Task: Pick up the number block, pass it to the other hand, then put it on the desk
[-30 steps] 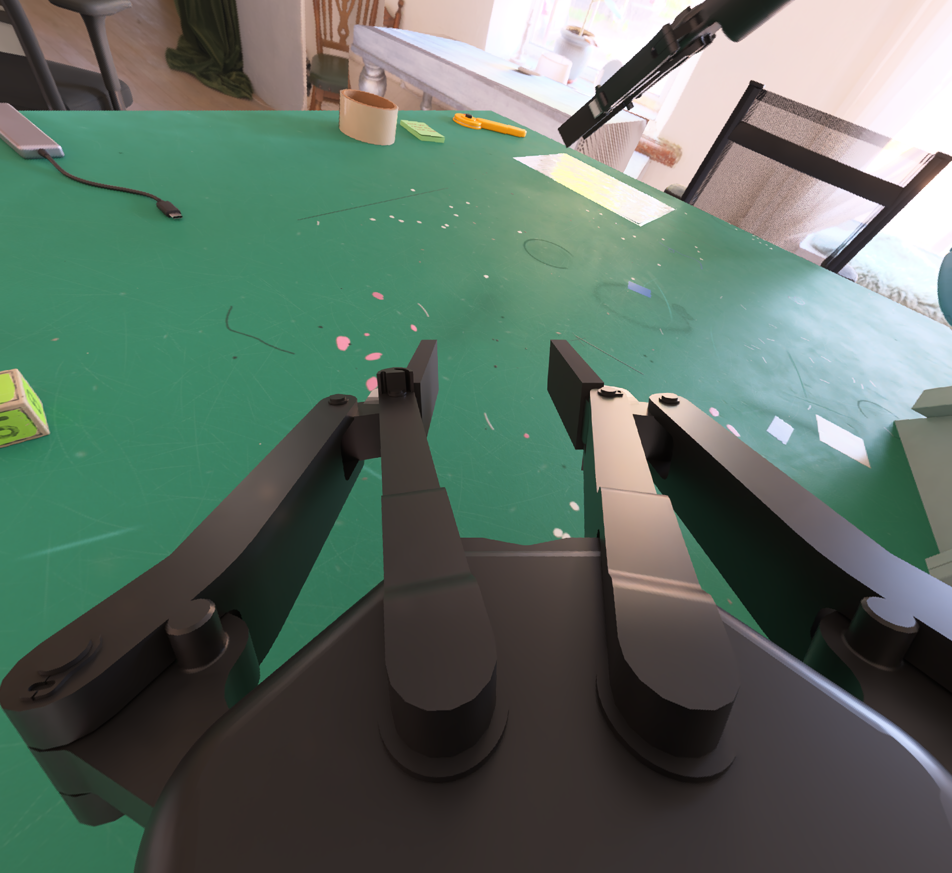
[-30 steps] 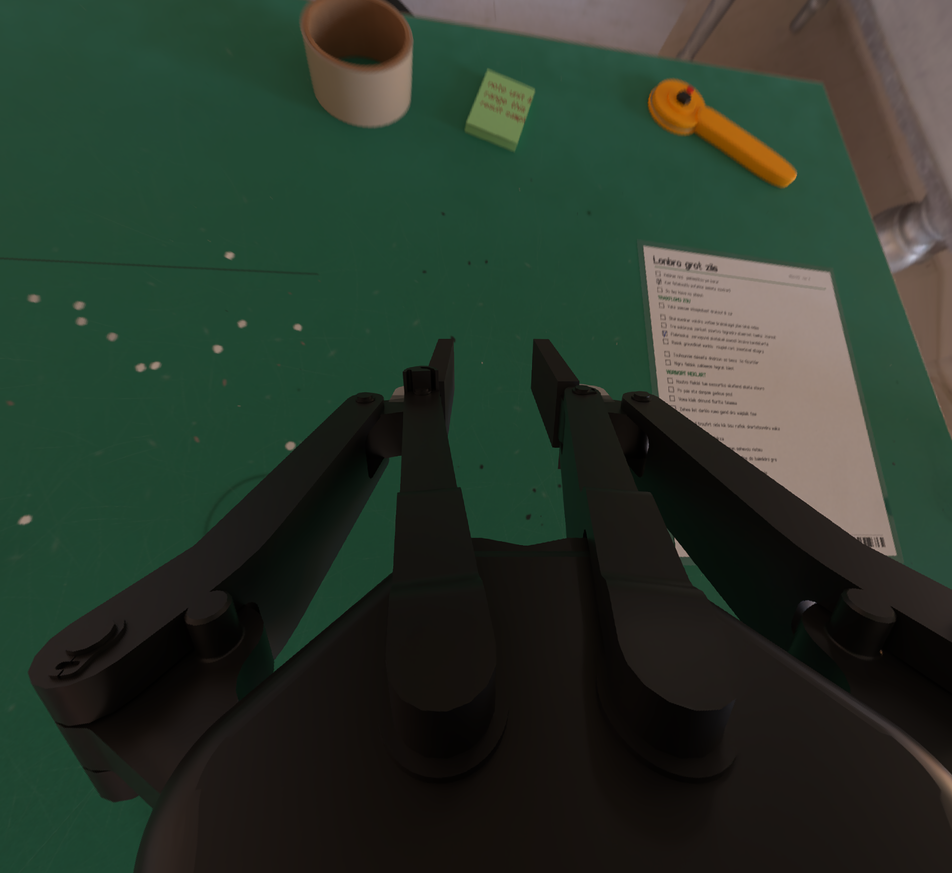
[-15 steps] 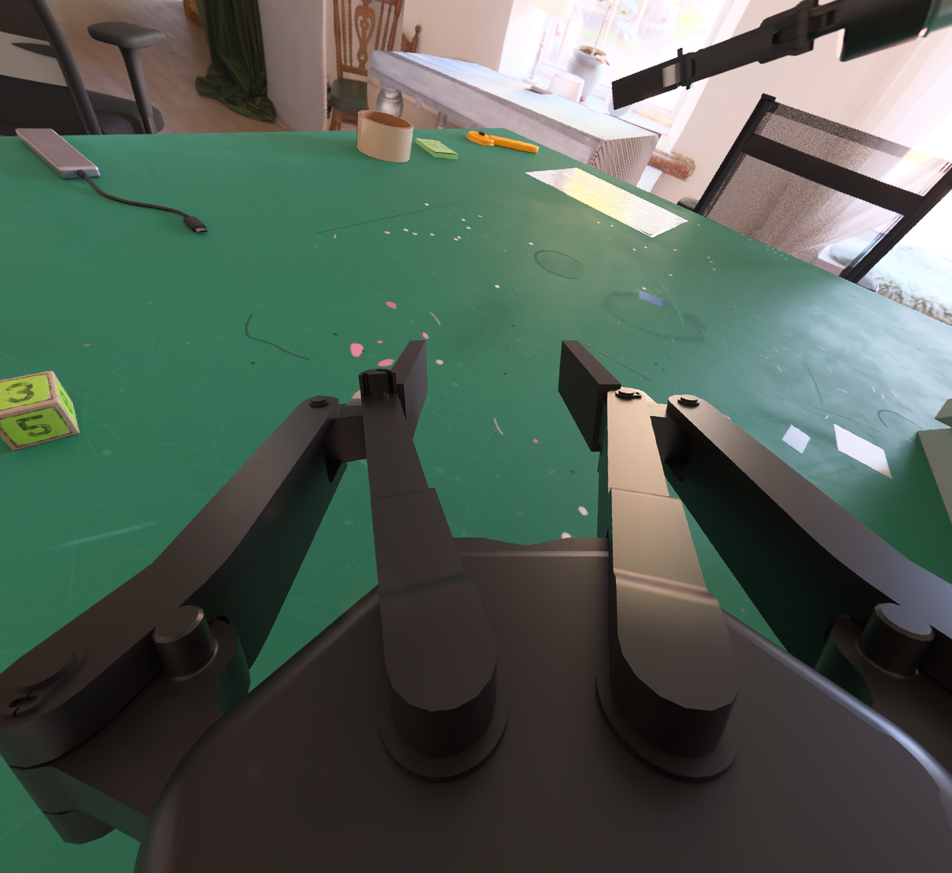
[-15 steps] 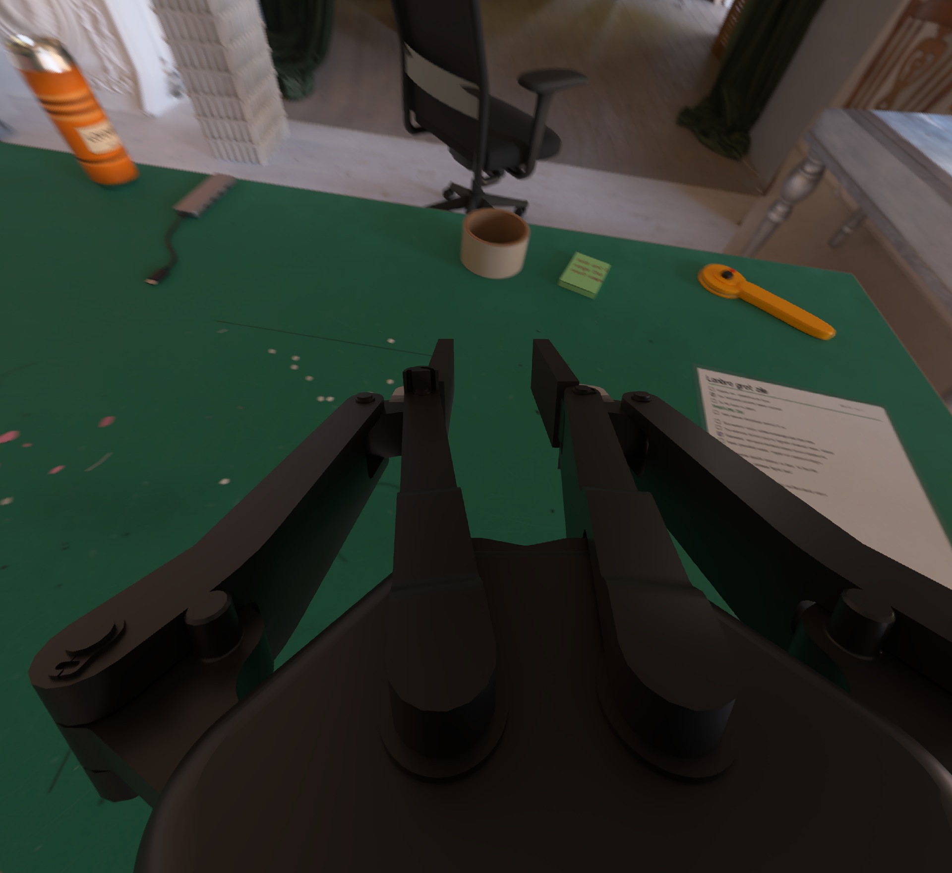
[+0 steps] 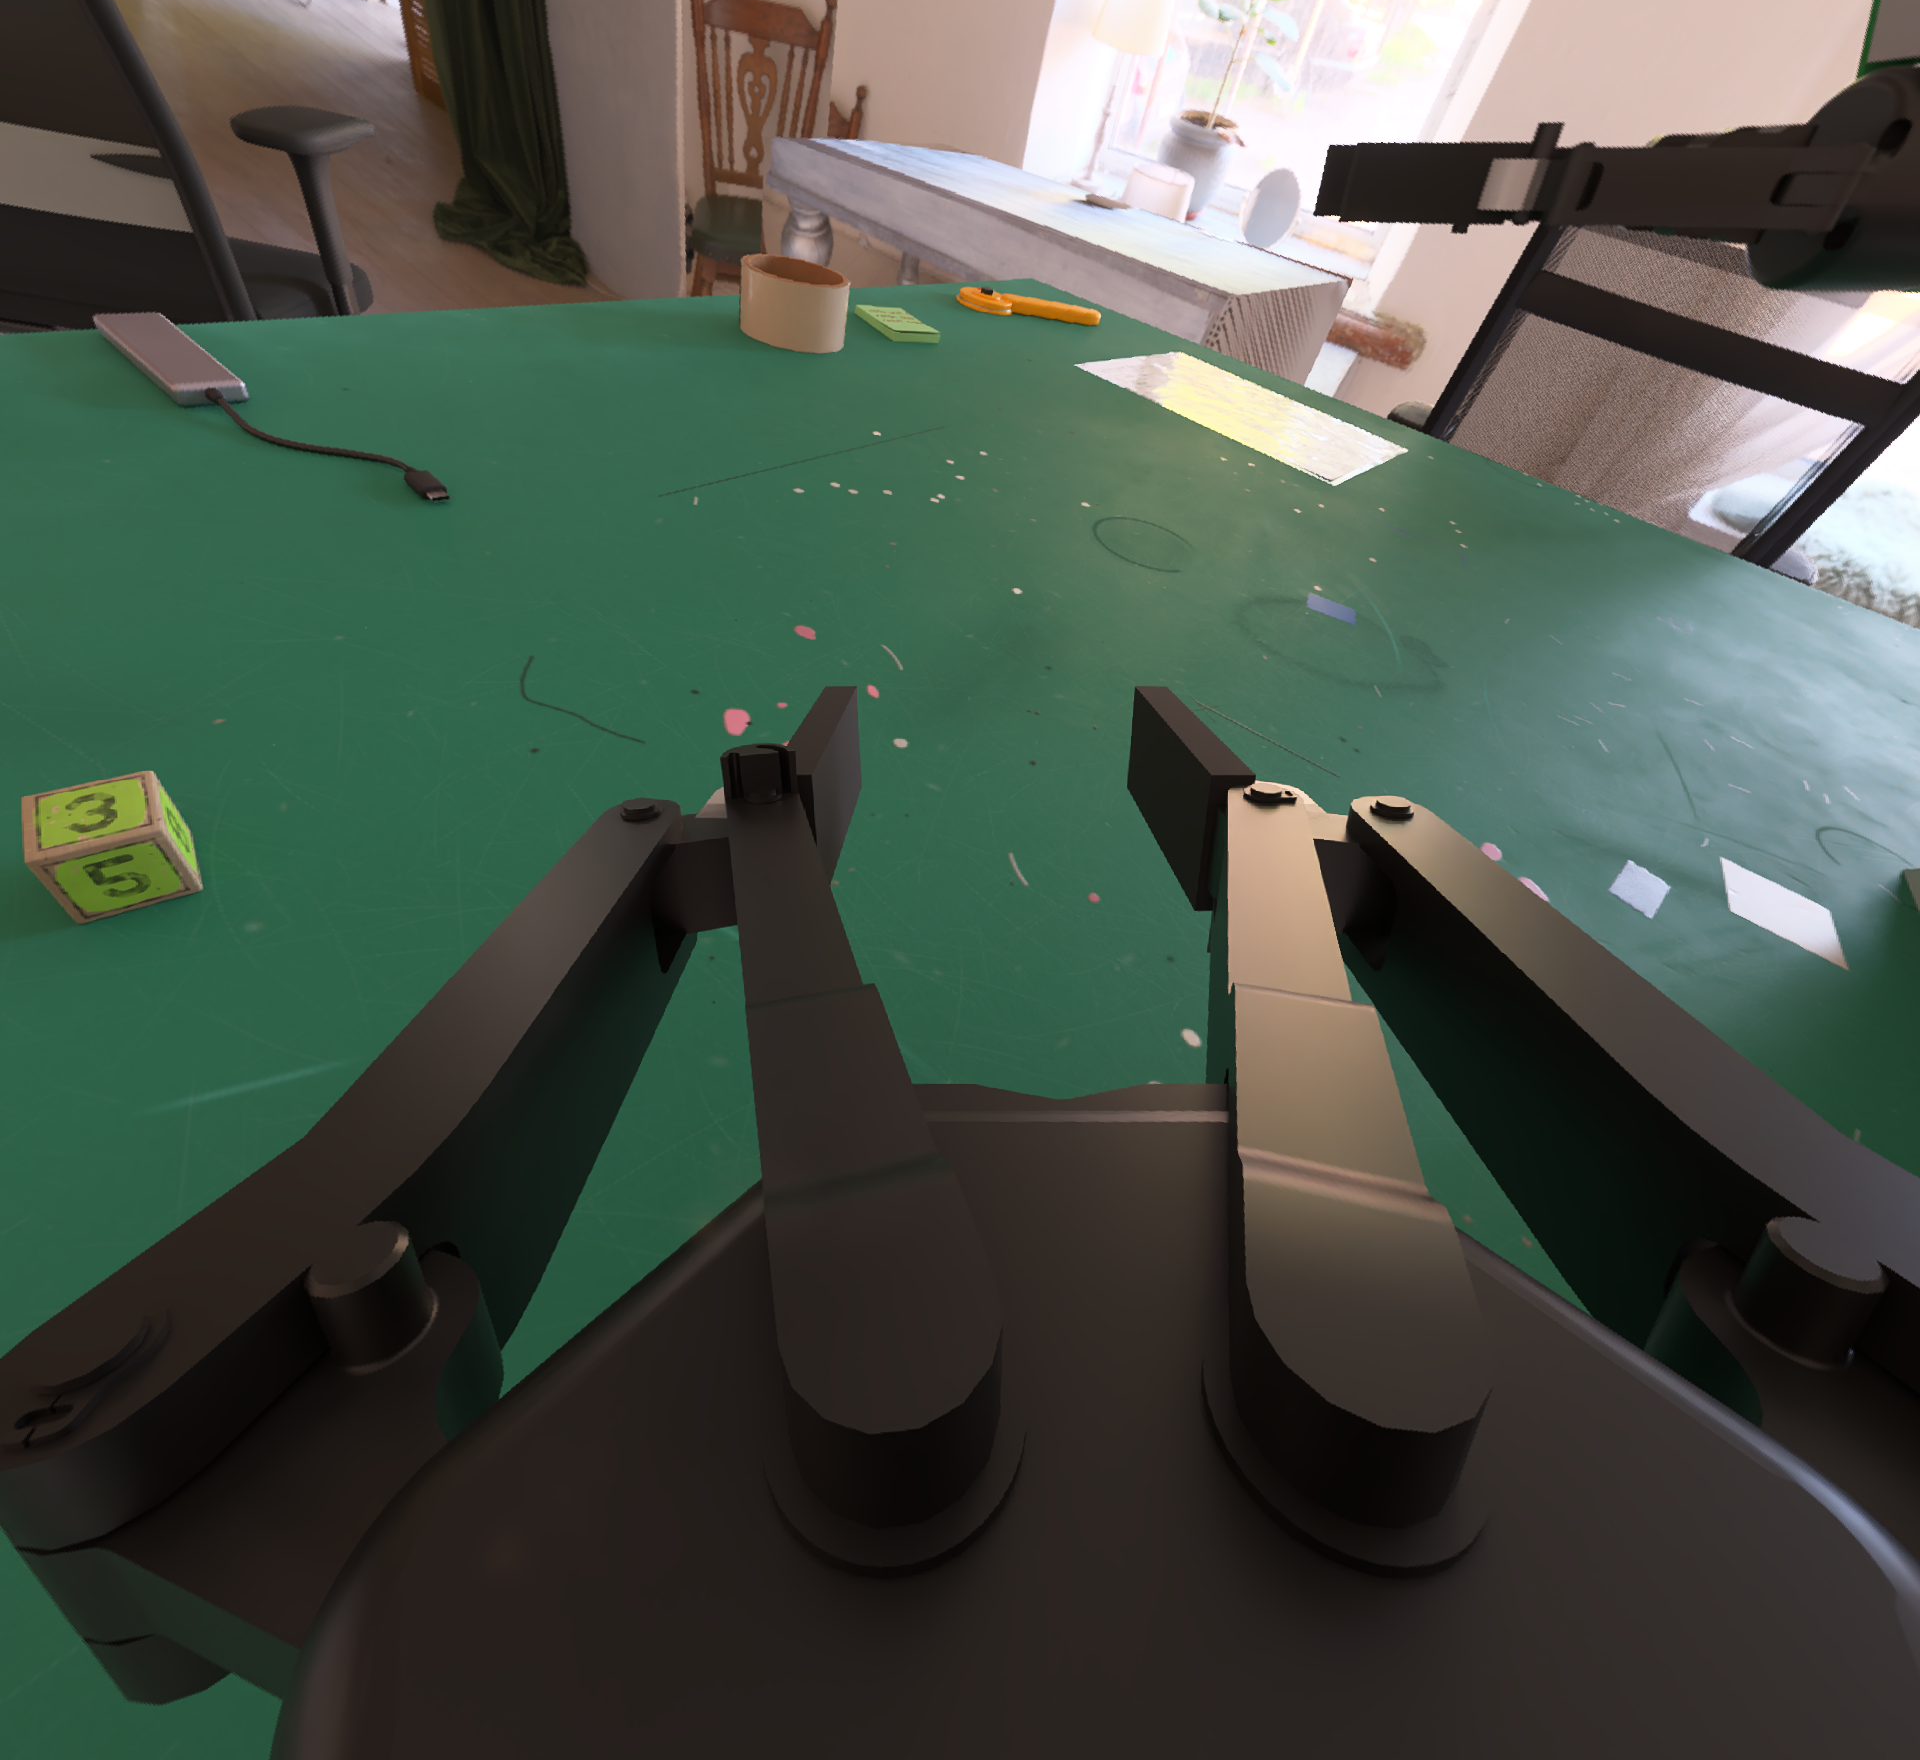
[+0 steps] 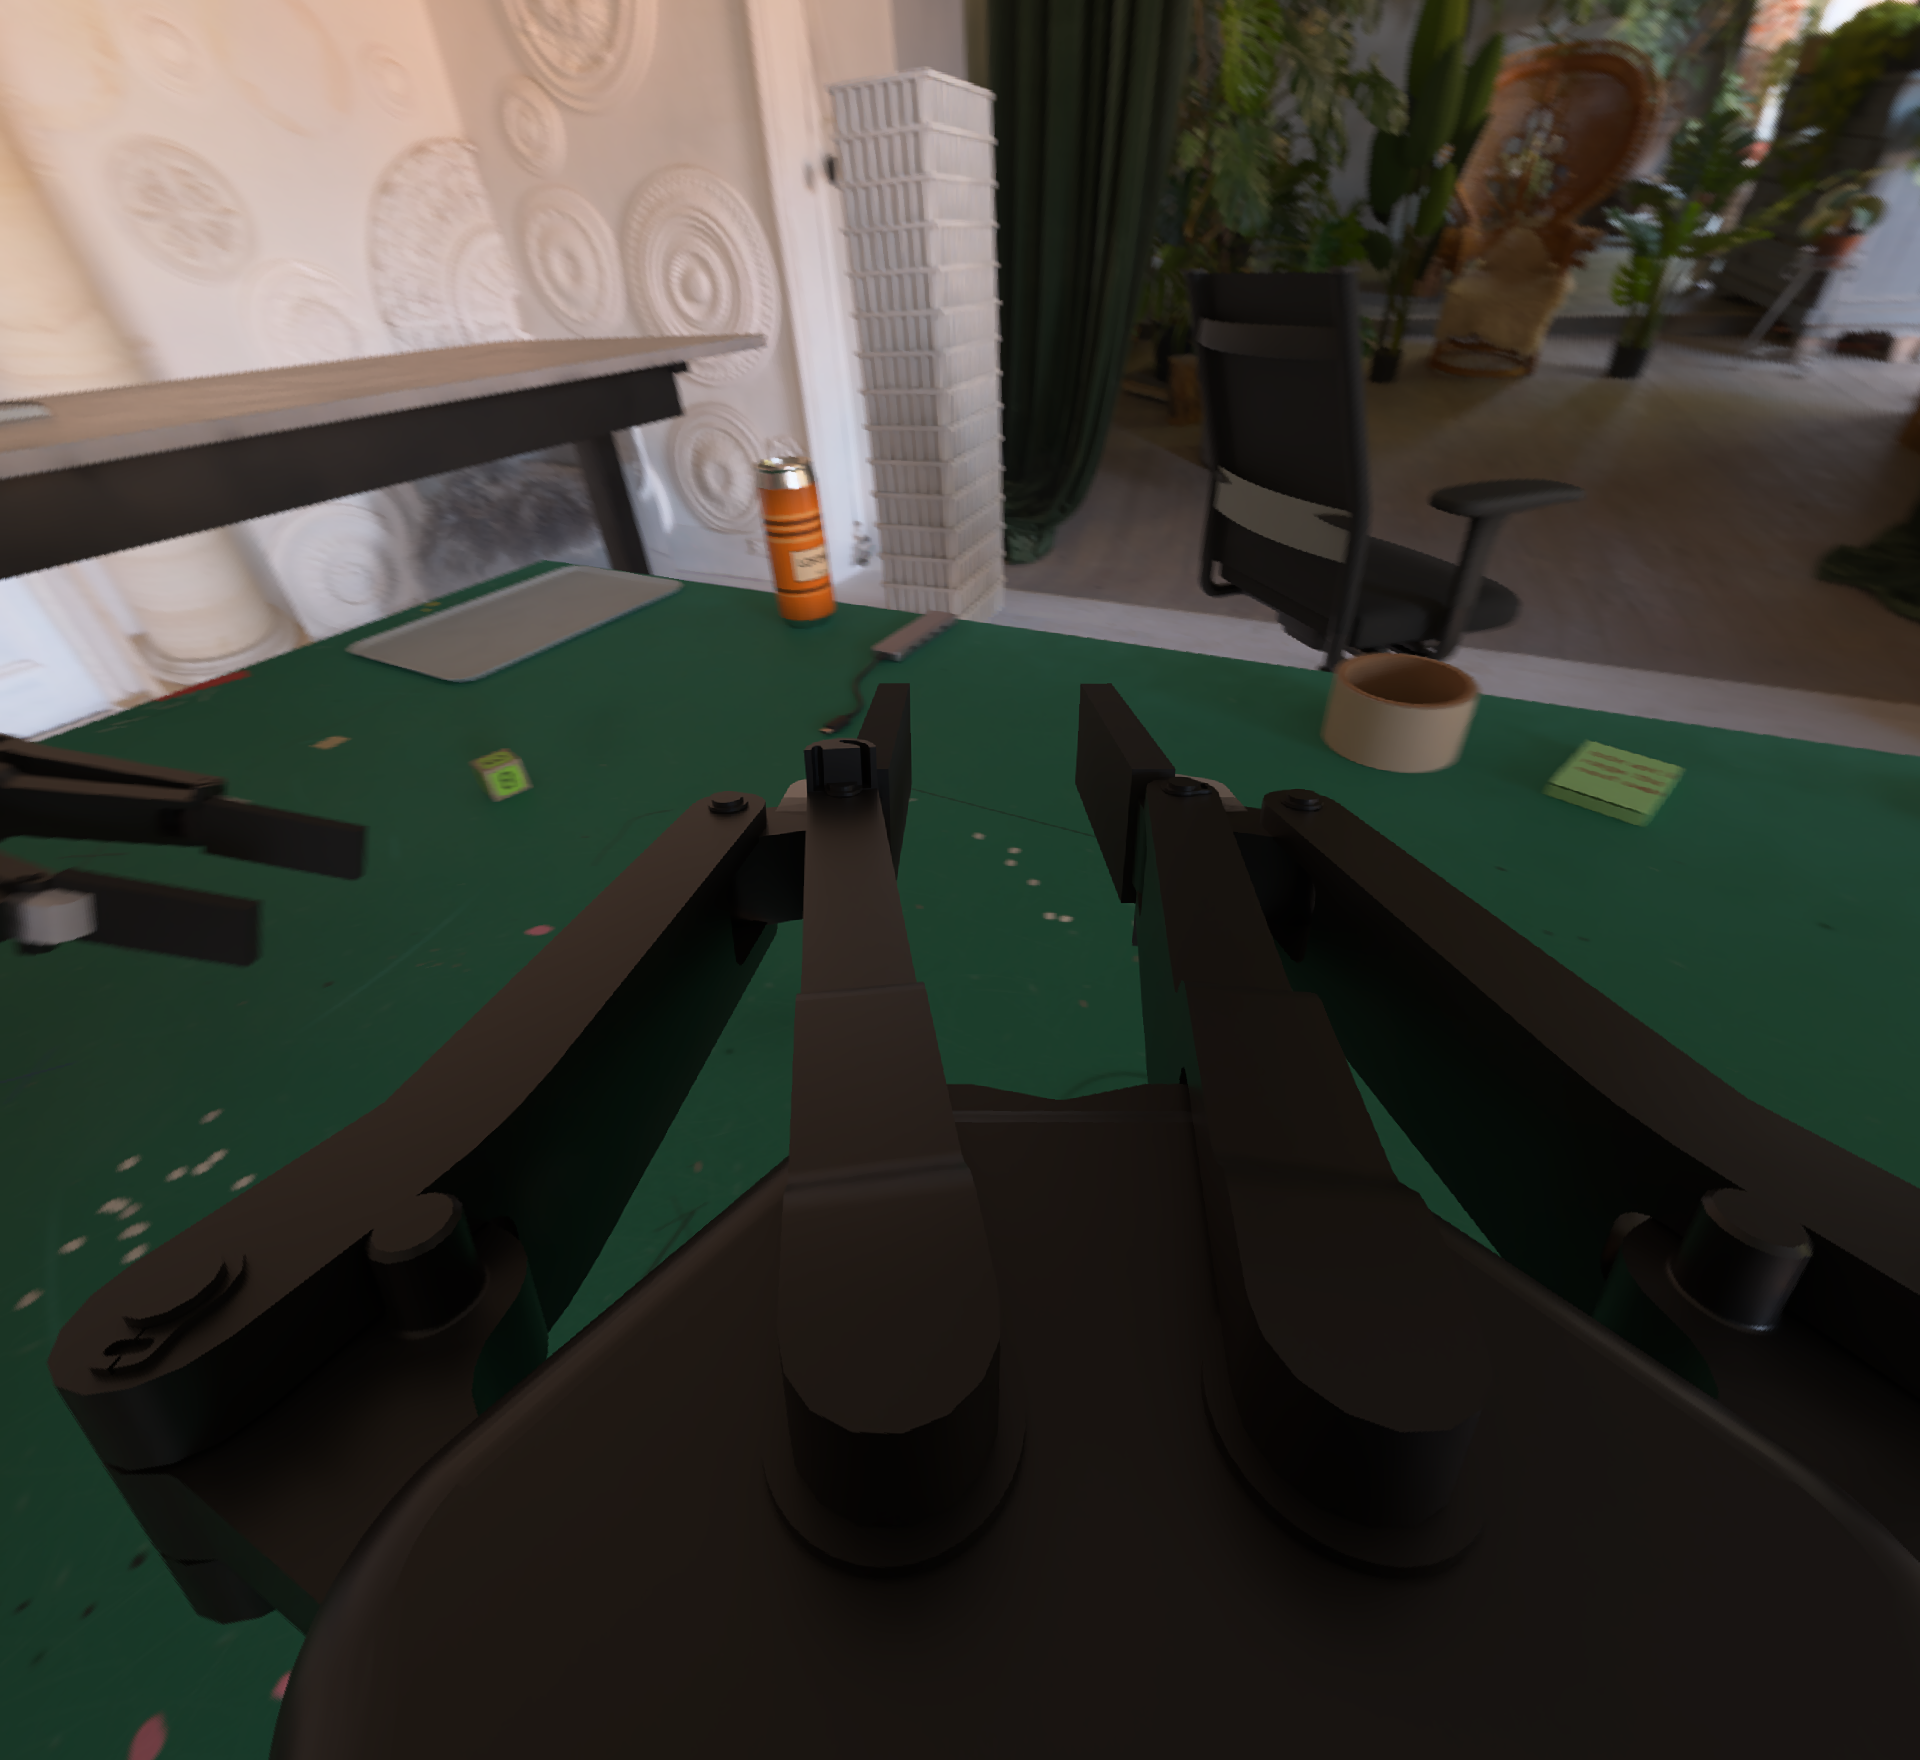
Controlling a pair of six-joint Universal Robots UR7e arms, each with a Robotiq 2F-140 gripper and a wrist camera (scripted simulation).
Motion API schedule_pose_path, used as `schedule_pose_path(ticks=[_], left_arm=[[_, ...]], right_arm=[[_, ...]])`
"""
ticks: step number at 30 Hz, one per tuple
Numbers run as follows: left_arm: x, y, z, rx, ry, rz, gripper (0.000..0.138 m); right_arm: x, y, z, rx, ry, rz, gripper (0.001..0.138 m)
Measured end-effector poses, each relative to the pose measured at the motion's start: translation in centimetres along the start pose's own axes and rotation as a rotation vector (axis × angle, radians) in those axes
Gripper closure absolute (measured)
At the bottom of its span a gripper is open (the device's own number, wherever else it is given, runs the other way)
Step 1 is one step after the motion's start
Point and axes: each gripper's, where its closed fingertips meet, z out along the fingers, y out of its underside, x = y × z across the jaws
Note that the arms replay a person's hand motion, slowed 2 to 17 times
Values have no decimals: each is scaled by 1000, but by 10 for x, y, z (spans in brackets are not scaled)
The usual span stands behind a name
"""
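Observation:
The number block [image 5: 109, 846] is a small wooden cube with bright green faces bearing digits. It sits on the green desk [image 5: 935, 547] at the far left of the left wrist view, well left of my left gripper [image 5: 992, 780], which is open and empty above the desk. In the right wrist view the block [image 6: 502, 775] lies small and far, ahead and left of my right gripper [image 6: 992, 754], which is open and empty and held high. The left gripper's fingers [image 6: 281, 843] show at that view's left edge.
A tape roll [image 5: 793, 302], a green sticky pad [image 5: 896, 323], an orange cutter [image 5: 1029, 304] and a laminated sheet [image 5: 1242, 415] lie at the far side. A hub with cable [image 5: 171, 357], an orange can [image 6: 796, 541] and a grey pad [image 6: 514, 619] are there too.
The right wrist camera tilted up from looking down at the desk to looking level across it. The left gripper shifted so the block came further into view. Both grippers stayed open.

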Motion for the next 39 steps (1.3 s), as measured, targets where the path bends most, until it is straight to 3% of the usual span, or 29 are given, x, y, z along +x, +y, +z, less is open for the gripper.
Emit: schedule_pose_path(ticks=[5, 17, 27, 33, 39], left_arm=[[0, -1, 0, 3, -5, 6, 69], [5, 0, 3, -18, 17, -7, 70], [9, -7, 0, -25, 29, -25, 69], [11, -16, -7, -45, 29, -46, 69], [3, -27, -18, -81, -17, -65, 70]], right_arm=[[-41, 12, -2, 50, -115, -20, 94], [-112, 56, 4, 79, -291, -60, 94], [-135, 89, 13, 12, -335, -68, 94], [-142, 93, 13, 8, -351, -71, 94], [-144, 92, 12, 17, -355, -70, 94]])
